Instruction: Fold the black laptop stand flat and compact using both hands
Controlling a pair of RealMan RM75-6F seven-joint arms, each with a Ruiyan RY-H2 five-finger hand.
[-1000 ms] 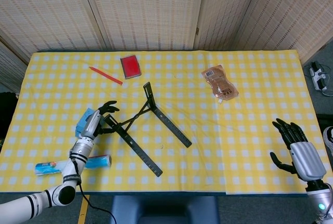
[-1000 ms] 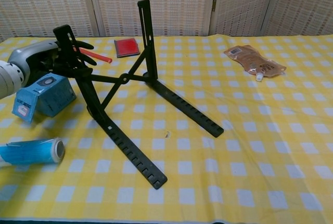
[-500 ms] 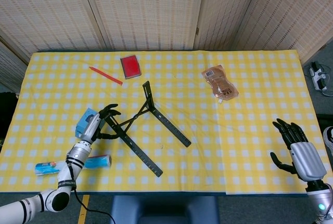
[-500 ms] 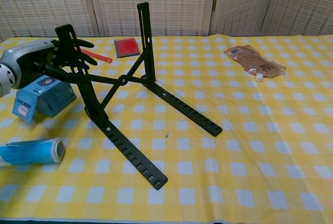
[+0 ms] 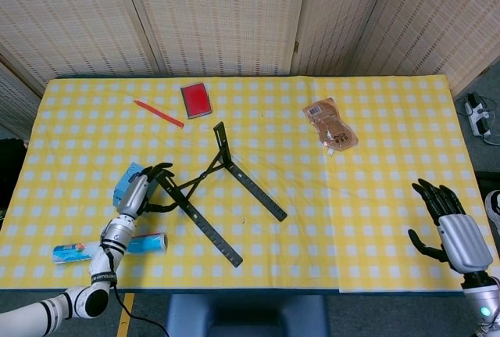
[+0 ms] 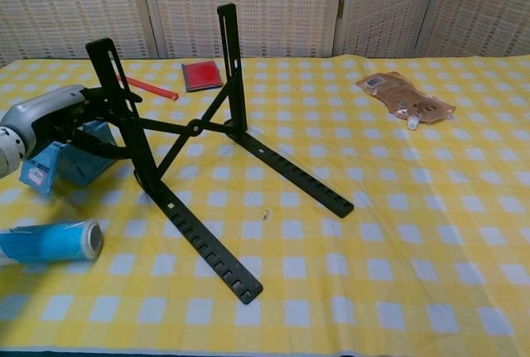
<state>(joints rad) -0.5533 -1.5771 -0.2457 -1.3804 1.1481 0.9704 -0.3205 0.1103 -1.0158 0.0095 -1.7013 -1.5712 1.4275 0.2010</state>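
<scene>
The light, stiff, hinged laptop stand (image 6: 195, 137) stood open, its left upright gripped by the left hand (image 6: 62, 121), while the right hand (image 5: 455, 231) hung open, well apart.

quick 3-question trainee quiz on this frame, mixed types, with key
1. True or false: the laptop stand already lies folded flat on the table.
2. Which hand is at the stand? A) left hand B) right hand C) both
3. Fill in: the flat red object near the table's far edge lies beside a red ____.

Key: 1 false, its two uprights stand raised and the cross brace is spread. 2 A, the left hand's fingers are on the near upright; the right hand is open near the table's right edge, holding nothing. 3 pen.
</scene>
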